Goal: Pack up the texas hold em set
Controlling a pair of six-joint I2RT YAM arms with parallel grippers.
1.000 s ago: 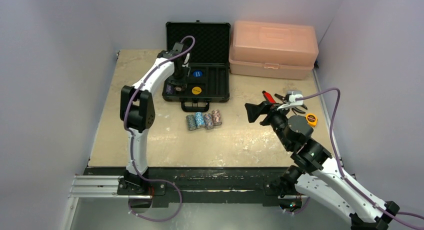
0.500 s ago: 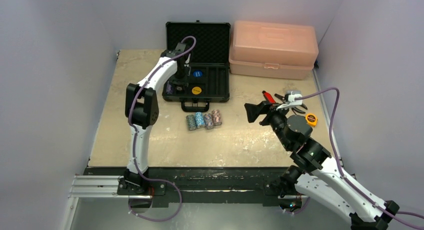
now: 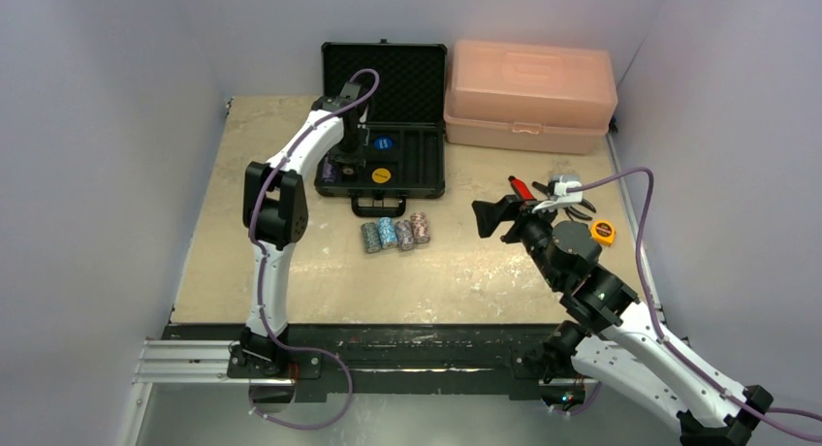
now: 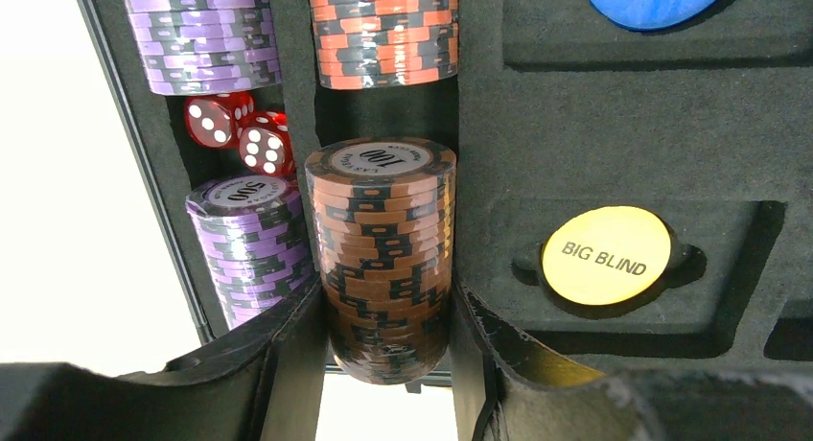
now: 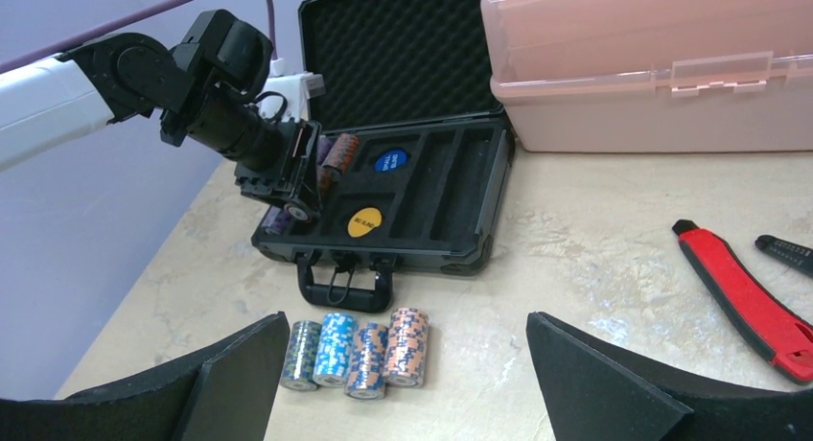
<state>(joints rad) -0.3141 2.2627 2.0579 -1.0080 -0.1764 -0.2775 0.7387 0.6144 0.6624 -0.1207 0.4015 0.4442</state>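
The open black poker case (image 3: 383, 192) lies at the back of the table. My left gripper (image 3: 347, 160) is down inside its left part. In the left wrist view it (image 4: 388, 336) is shut on a brown-and-black chip stack (image 4: 383, 249) marked 100, held in the second slot. Beside it are a purple stack (image 4: 251, 240), red dice (image 4: 240, 129) and a yellow BIG BLIND button (image 4: 606, 256). Several chip stacks (image 3: 395, 233) lie side by side on the table before the case handle, also in the right wrist view (image 5: 360, 350). My right gripper (image 3: 492, 216) is open and empty, above the table to their right.
A pink plastic box (image 3: 528, 95) stands right of the case. A red utility knife (image 3: 521, 187), dark hand tools (image 3: 582, 208) and a small tape measure (image 3: 604, 233) lie at the right edge, near my right arm. More purple (image 4: 206, 34) and red (image 4: 383, 29) stacks fill the slots further in.
My left arm's elbow has swung a little to the right while its gripper stayed in the case. My right gripper has barely moved.
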